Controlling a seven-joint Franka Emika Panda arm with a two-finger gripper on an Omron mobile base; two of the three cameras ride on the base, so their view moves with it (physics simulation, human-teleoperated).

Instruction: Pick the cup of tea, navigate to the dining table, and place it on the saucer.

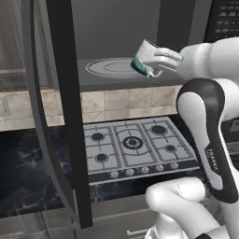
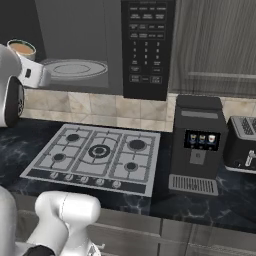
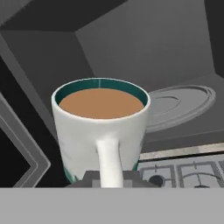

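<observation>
The cup of tea (image 1: 144,57) is a white mug with a teal lower band and light brown liquid. It hangs tilted in the air just in front of the open microwave cavity. My gripper (image 1: 158,61) is shut on its handle from the right. In the hand view the cup of tea (image 3: 99,124) stands close up, its handle (image 3: 109,159) running down between my fingertips at the gripper (image 3: 109,178). From the right base view the cup of tea (image 2: 22,49) shows at the far left, above my arm. The dining table and the saucer are out of view.
The microwave's glass turntable (image 1: 111,68) lies behind the cup, and its open door (image 1: 70,121) hangs at the left. A gas stove (image 1: 133,144) sits below on the black marble counter. A coffee machine (image 2: 196,145) and a toaster (image 2: 243,142) stand to the right.
</observation>
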